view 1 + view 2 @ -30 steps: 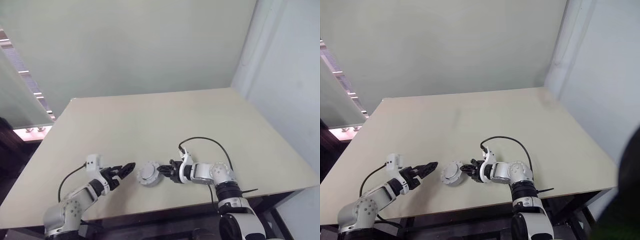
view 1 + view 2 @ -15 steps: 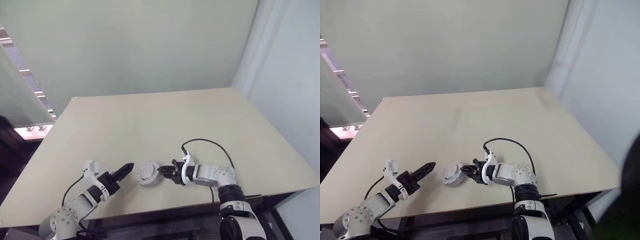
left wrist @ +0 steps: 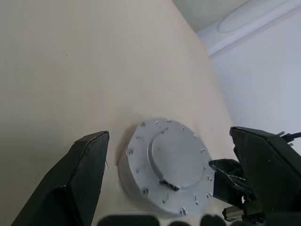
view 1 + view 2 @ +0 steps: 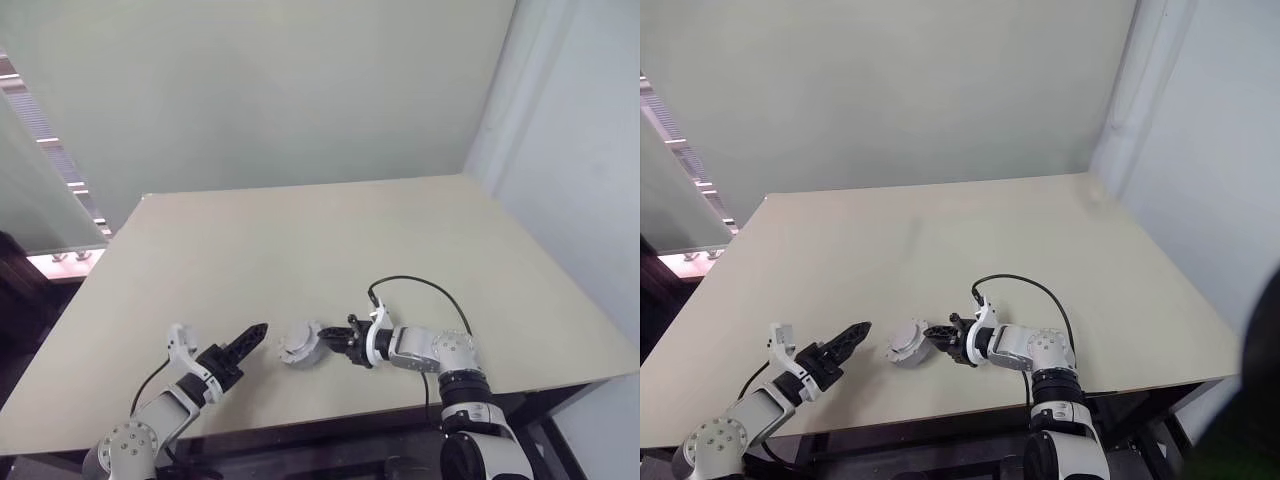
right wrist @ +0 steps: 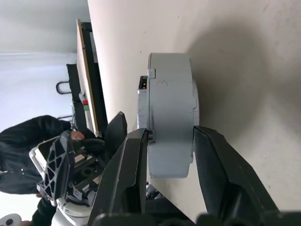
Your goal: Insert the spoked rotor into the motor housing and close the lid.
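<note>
Motor housing (image 4: 299,345), a closed pale grey round unit, sits tipped up on its edge near the front edge of the beige tabletop (image 4: 320,250), roughly midway between the front corners. From the front right corner side the right arm reaches in low and nearly level, its right gripper (image 4: 333,344) clamped across the housing's thickness, one black finger on each flat face. From the front left, the left arm points forward toward the housing, its left gripper (image 4: 247,340) spread wide and just short of it, touching nothing.
</note>
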Tool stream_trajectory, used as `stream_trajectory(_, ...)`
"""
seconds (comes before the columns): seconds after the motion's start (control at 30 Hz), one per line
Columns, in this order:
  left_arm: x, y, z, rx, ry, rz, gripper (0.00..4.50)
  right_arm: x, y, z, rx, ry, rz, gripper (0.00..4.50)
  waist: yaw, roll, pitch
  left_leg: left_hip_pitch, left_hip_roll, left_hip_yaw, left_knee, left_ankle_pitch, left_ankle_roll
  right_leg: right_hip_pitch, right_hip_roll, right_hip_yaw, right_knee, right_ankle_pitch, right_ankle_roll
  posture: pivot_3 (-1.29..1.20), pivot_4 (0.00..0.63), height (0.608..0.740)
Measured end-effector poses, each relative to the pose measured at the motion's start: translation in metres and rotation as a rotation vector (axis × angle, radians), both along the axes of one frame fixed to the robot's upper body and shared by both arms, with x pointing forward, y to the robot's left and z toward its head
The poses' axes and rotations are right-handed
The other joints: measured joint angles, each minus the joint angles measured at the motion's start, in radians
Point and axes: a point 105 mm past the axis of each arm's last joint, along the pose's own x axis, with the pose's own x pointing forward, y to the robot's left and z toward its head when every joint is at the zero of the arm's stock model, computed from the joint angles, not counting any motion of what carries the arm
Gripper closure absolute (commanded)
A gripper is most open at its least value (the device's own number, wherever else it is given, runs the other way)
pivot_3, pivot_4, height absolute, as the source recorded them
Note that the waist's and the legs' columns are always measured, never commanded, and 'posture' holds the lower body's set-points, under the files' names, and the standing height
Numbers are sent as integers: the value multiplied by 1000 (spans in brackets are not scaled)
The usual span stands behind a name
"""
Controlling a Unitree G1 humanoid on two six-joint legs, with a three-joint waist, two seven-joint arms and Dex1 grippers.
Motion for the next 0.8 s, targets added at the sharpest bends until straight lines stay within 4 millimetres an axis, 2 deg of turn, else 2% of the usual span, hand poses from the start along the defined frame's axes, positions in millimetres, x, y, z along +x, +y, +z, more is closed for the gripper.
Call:
stream_trajectory(0.4,0,-6,-2,-54,7,16,0,0,1,5,38,-1,1,3285,0,-1,1,0,0,0,0,0,0,0,0,0,0,0,0,0,0,740)
stream_trajectory(0.8,1,-28,-1,-264,12,14,0,0,5,27,149,-47,16,3316,0,-2,1,-1,0,0,0,0,0,0,0,0,0,0,0,0,0,740)
